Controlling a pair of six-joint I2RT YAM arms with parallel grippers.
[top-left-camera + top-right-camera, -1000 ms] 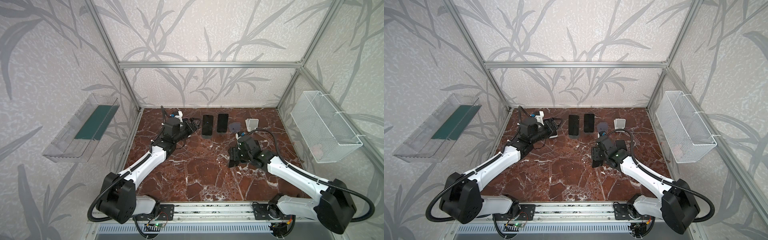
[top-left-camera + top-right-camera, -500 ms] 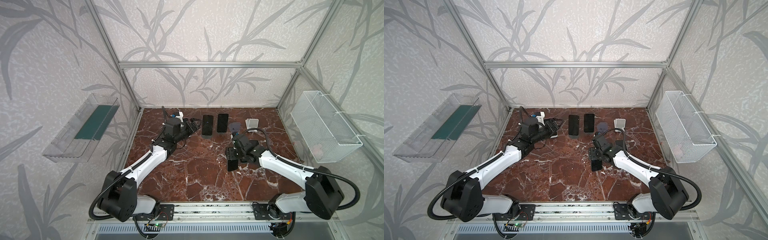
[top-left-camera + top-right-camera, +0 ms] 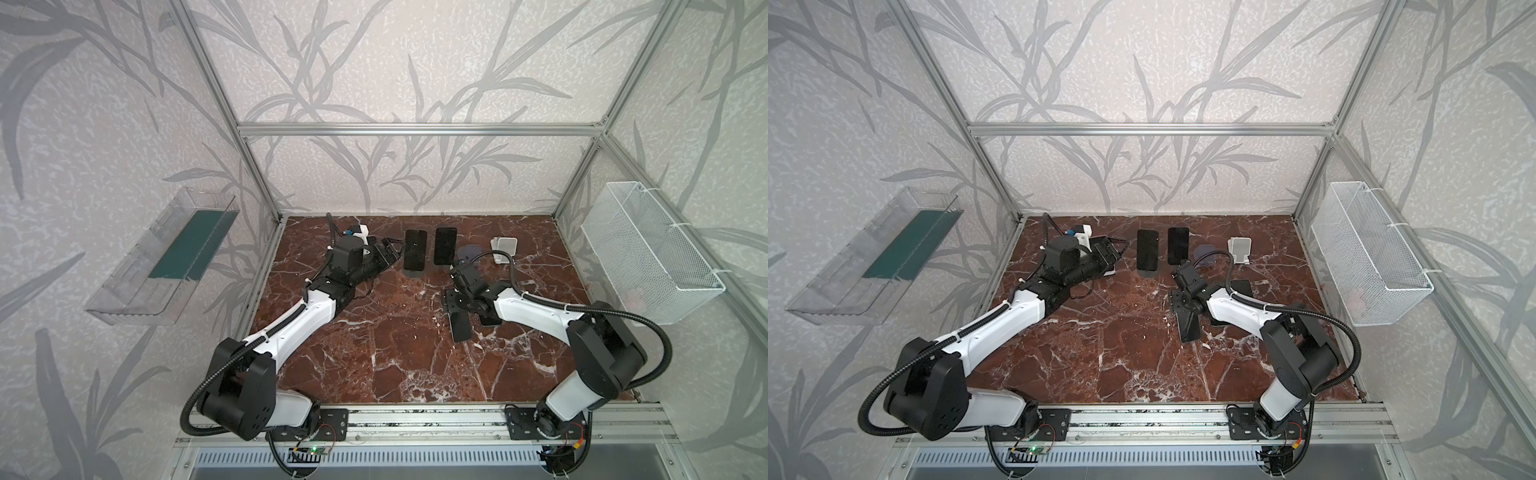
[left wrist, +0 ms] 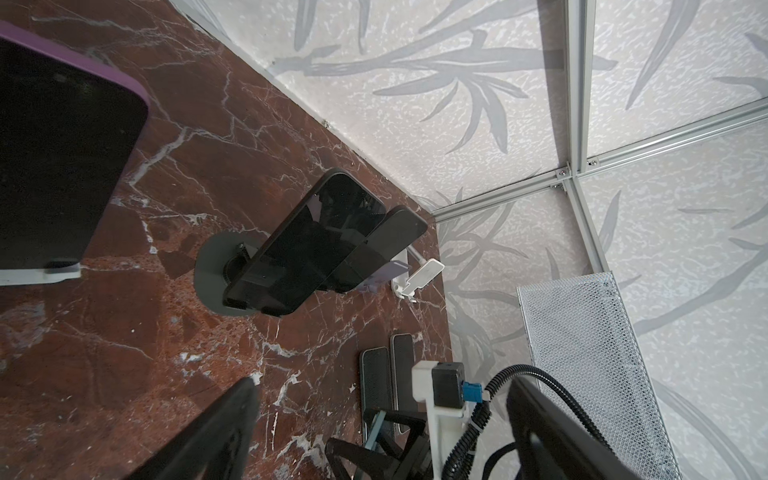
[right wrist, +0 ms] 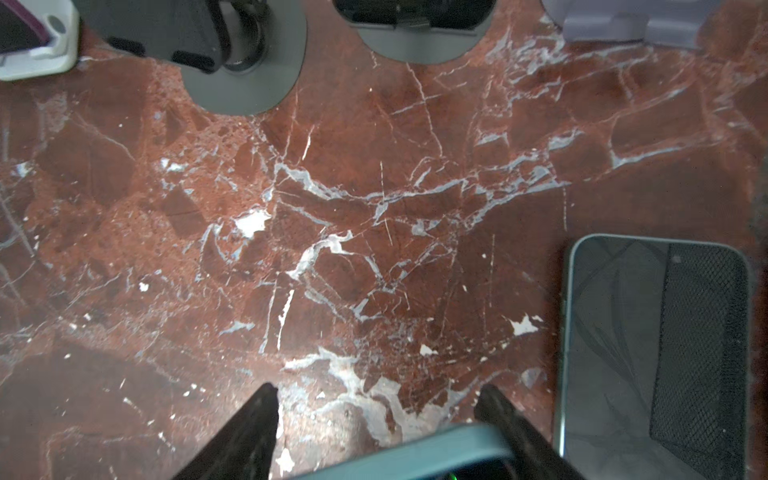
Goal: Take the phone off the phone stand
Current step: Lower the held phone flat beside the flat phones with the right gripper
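Clearly, the phone (image 5: 415,451) is off its stand: the right gripper (image 5: 377,390) is clamped on one end of it, and in a top view it hangs tilted (image 3: 460,326) low over the marble surface (image 3: 374,353). Whether its lower end touches the marble I cannot tell.

The main risk, as I judge it, is the grip. With only one end pinched, the long body could swing or slide out and strike the stone. A second phone (image 5: 656,353) lies flat just beside, so a careless set-down could land one on the other.

The left gripper (image 3: 386,254) stands wide with nothing in it, close to a purple-cased phone (image 4: 62,158) leaning on a white stand (image 4: 37,274). A small drift there could tip that stand. Two more phones (image 3: 415,249) (image 3: 445,245) sit on round grey stands near the back.

As for containers, the clear bin (image 3: 124,299) on the left wall holds a flat dark green sheet (image 3: 191,245). The white wire basket (image 3: 648,257) on the right wall shows only a faint pinkish patch (image 3: 632,297), too dim to name.
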